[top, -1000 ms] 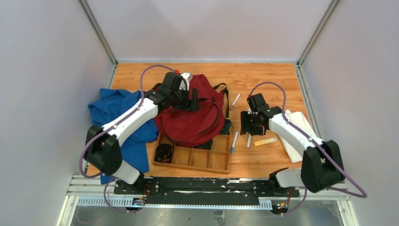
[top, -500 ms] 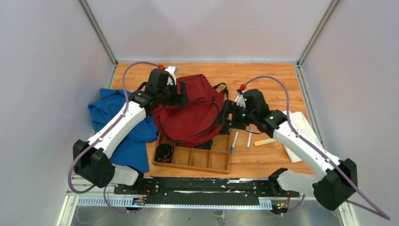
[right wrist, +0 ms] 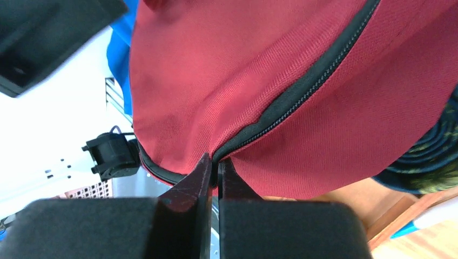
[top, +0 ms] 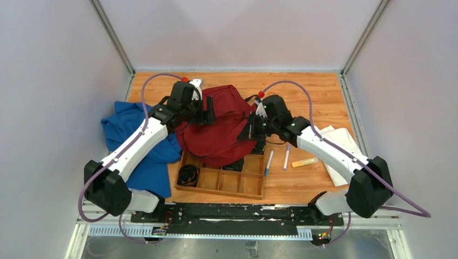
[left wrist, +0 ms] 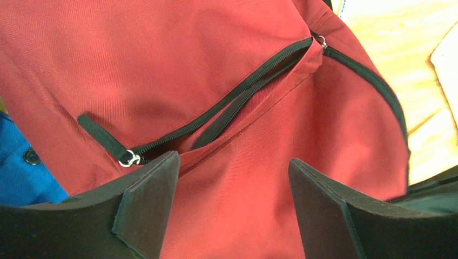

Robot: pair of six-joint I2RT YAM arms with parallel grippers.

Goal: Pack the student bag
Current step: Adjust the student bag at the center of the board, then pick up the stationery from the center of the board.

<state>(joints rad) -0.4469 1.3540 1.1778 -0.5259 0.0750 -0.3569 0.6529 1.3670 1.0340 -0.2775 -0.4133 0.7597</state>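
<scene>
Both arms reach forward; left fingers point(left wrist: 146, 210) spread apart, right fingers point(right wrist: 186, 216) pinched together.

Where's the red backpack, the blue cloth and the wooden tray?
Dark red fabric backpack point(top: 216, 135): top external view, its front panel.
Blue cloth garment point(top: 121, 129): top external view, its crumpled middle.
Wooden compartment tray point(top: 227, 182): top external view, a bare compartment.

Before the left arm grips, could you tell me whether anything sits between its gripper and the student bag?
Nothing visible does. The left gripper is open directly over the student bag, and only the bag's red fabric shows in the gap between its jaws.
</scene>
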